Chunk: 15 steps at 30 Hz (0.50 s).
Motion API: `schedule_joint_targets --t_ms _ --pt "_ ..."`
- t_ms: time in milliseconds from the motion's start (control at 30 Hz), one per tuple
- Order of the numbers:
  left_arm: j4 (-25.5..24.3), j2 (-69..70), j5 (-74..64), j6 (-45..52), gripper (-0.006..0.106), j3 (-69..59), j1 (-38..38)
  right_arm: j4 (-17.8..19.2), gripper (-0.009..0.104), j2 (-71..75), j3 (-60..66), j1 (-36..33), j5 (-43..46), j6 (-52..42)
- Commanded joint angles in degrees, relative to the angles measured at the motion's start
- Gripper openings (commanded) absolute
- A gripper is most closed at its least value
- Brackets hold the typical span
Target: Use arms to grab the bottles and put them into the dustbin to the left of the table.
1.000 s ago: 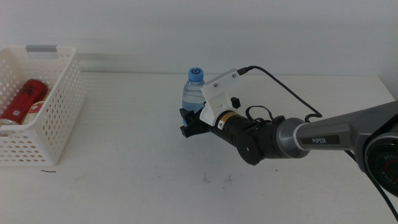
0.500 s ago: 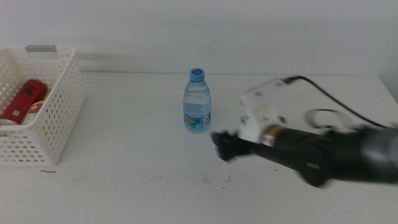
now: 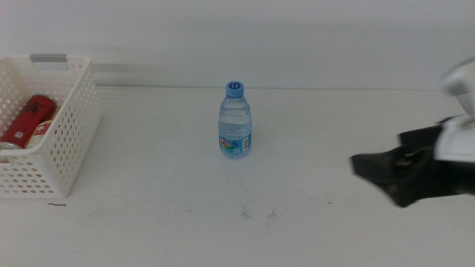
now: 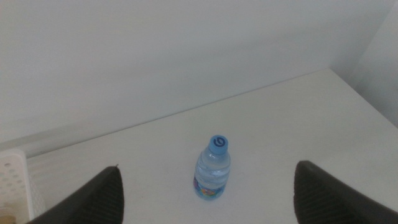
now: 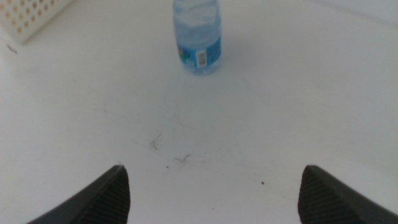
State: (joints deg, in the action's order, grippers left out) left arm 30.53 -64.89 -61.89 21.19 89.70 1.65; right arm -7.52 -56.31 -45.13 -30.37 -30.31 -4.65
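A small clear water bottle (image 3: 235, 121) with a blue cap stands upright mid-table, touched by nothing; it also shows as the bottle (image 4: 212, 167) in the left wrist view and the bottle (image 5: 198, 37) in the right wrist view. The white perforated dustbin (image 3: 70, 133) sits at the table's left with a red can (image 3: 30, 119) lying inside. My right gripper (image 3: 375, 169) is blurred at the right edge, well clear of the bottle, and open with nothing between its jaws (image 5: 211, 193). The left gripper (image 4: 208, 199) is open too, high above the table, out of the middle view.
The white tabletop (image 3: 171, 215) has a few dark specks in front of the bottle. A corner of the dustbin (image 5: 28, 15) appears in the right wrist view. The table's far edge meets a plain white wall.
The right gripper let go of the water bottle, which stays standing, and pulled back fast to the right edge of the view. The dustbin and can are unchanged.
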Motion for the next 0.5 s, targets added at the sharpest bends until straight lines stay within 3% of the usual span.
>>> schedule_joint_targets --t_ms 0,167,467 --pt "0.3 0.1 0.9 -0.1 0.094 0.1 0.1 0.8 0.087 3.6 -1.8 1.2 -2.9 0.4" --pt "0.3 0.1 0.9 -0.1 0.094 0.1 0.1 2.4 0.087 8.0 -9.6 1.7 -12.7 0.4" --pt "0.3 0.1 0.9 -0.1 0.094 0.1 0.1 2.7 0.087 8.7 -12.9 1.7 -13.2 0.2"
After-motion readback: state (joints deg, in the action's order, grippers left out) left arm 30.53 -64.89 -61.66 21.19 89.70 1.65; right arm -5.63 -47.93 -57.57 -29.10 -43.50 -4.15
